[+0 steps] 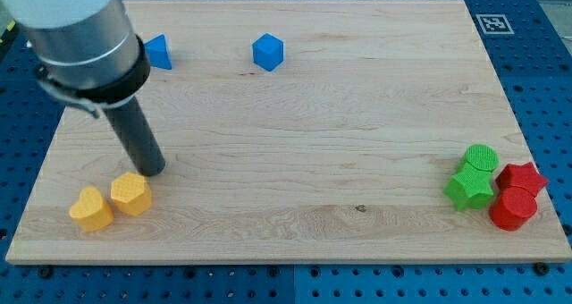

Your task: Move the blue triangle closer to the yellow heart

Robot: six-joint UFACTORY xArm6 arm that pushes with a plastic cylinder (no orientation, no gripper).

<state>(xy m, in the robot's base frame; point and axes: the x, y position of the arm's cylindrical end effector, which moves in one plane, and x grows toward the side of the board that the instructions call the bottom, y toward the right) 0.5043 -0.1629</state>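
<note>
The blue triangle (159,52) lies near the view's top left, partly hidden by the arm. The yellow heart (90,208) lies at the bottom left, with a yellow hexagon block (130,194) touching its right side. My tip (152,171) rests on the board just above and right of the yellow hexagon, far below the blue triangle.
A blue cube-like block (267,52) sits at the top centre. At the bottom right are a green cylinder (482,157), a green star (470,188), a red star (523,176) and a red cylinder (512,208), clustered near the board's edge (536,250).
</note>
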